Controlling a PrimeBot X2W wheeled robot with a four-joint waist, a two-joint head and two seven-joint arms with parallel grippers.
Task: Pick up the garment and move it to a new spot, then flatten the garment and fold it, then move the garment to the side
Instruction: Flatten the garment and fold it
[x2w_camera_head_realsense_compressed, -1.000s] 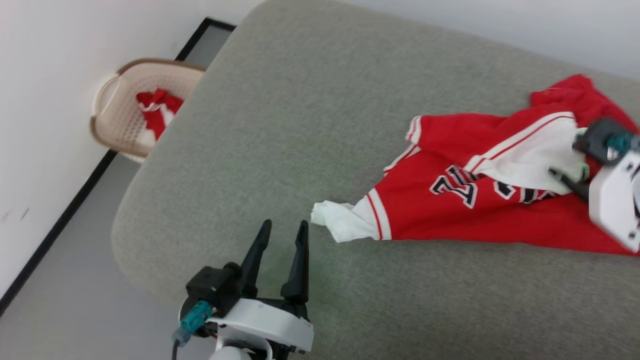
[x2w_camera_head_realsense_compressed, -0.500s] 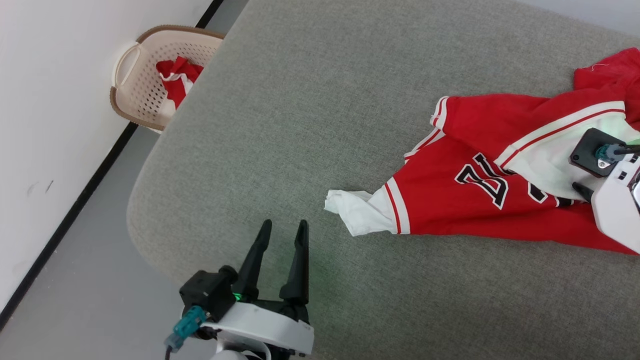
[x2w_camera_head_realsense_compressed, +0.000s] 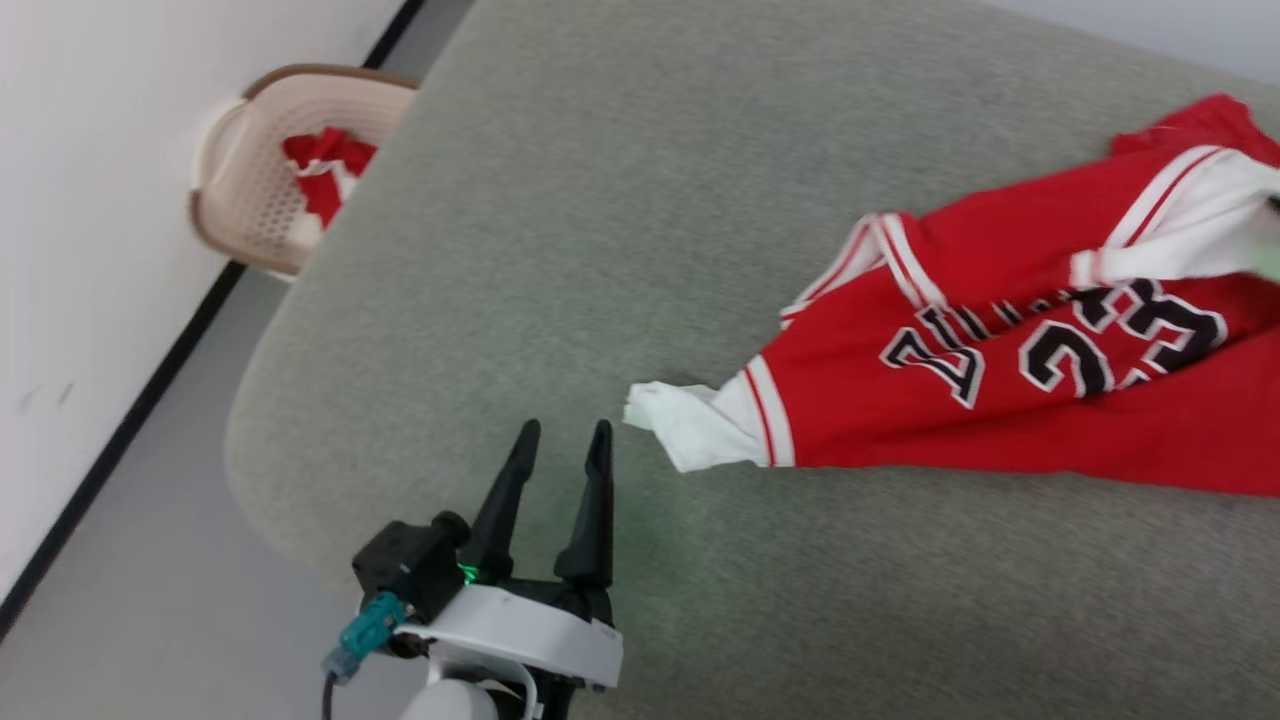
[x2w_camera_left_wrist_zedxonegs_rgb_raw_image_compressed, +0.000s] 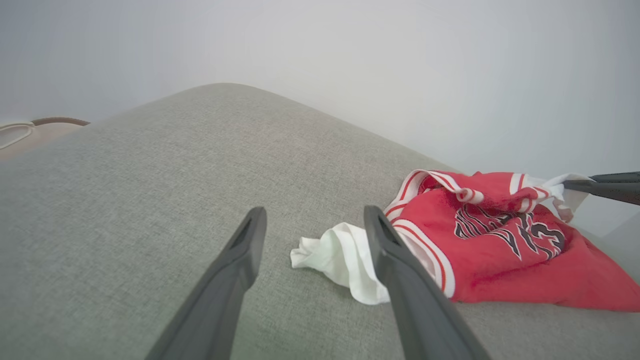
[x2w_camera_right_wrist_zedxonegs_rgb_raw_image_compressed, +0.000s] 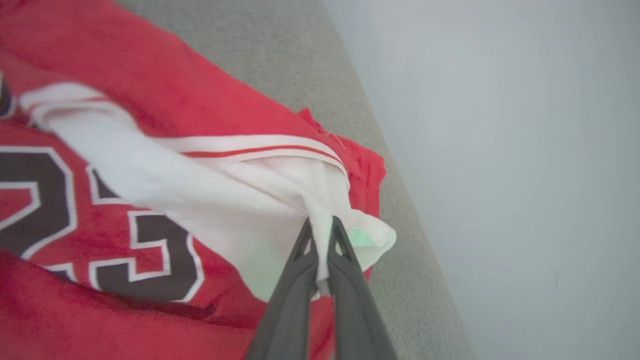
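Firstly, head view: the garment (x2w_camera_head_realsense_compressed: 1000, 430), a red jersey with black, white-outlined numerals, lies crumpled on the right half of the grey cushion (x2w_camera_head_realsense_compressed: 620, 200). Its loose white sleeve (x2w_camera_head_realsense_compressed: 685, 432) trails toward the cushion's middle. The left gripper (x2w_camera_head_realsense_compressed: 562, 428) hovers at the cushion's near edge, jaws spread wide and empty, fingertips near that sleeve but apart from it. A beige basket (x2w_camera_head_realsense_compressed: 240, 210) holding red cloth (x2w_camera_head_realsense_compressed: 325, 170) stands beside the cushion's far left edge.

Left wrist view: above the cushion (x2w_camera_left_wrist_zedxonegs_rgb_raw_image_compressed: 150, 175), the left gripper (x2w_camera_left_wrist_zedxonegs_rgb_raw_image_compressed: 315, 212) shows its two parted fingers touching nothing. The loose white sleeve (x2w_camera_left_wrist_zedxonegs_rgb_raw_image_compressed: 340, 255) lies beyond them. At the cushion's right side the right gripper (x2w_camera_left_wrist_zedxonegs_rgb_raw_image_compressed: 570, 184) pinches a white fold (x2w_camera_left_wrist_zedxonegs_rgb_raw_image_compressed: 562, 192) of the garment (x2w_camera_left_wrist_zedxonegs_rgb_raw_image_compressed: 500, 260).

Right wrist view: the right gripper (x2w_camera_right_wrist_zedxonegs_rgb_raw_image_compressed: 321, 225) has its jaws pressed together on the white fold (x2w_camera_right_wrist_zedxonegs_rgb_raw_image_compressed: 280, 200), drawing it into a peak above the garment (x2w_camera_right_wrist_zedxonegs_rgb_raw_image_compressed: 150, 125), close to the cushion's (x2w_camera_right_wrist_zedxonegs_rgb_raw_image_compressed: 310, 60) edge.
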